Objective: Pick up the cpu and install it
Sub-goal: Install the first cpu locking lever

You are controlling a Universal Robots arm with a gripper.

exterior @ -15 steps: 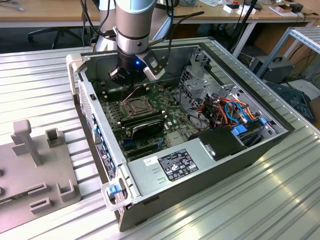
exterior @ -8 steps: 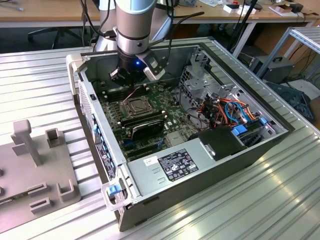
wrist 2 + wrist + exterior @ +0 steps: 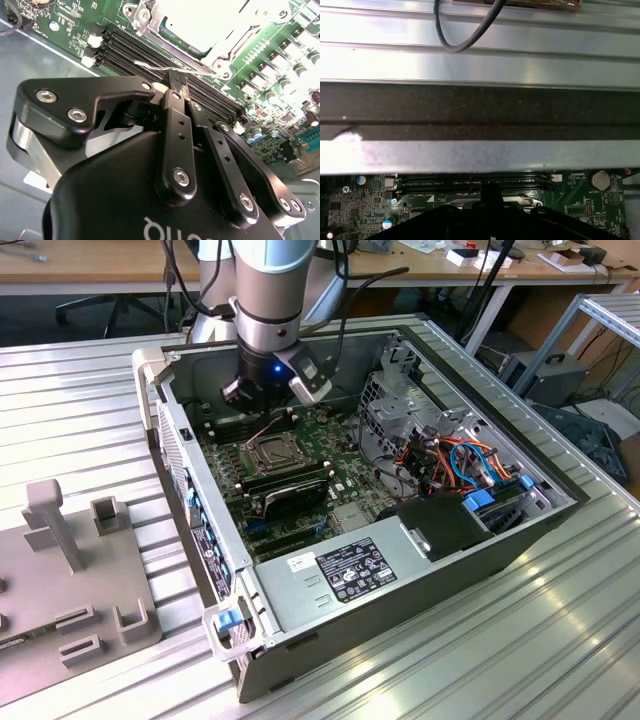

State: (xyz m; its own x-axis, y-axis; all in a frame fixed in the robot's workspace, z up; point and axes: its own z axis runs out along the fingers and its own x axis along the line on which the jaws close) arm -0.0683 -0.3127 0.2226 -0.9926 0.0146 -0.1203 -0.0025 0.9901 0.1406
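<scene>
Fingers (image 3: 172, 115) of the gripper (image 3: 176, 82) look pinched together on nothing visible, poised at twelve o'clock from the socket (image 3: 270, 452) in the exterior view, where the cpu (image 3: 197, 22) seemingly already sits.

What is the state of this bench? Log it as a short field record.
gripper: black two-finger gripper, fingers together, nothing visible between them
position: inside the case, low over the long black memory slots
nearest part: square processor socket with hinged metal frame, beside the slots
case: open grey metal computer case, lying on its side
support: ribbed silver metal table
</scene>
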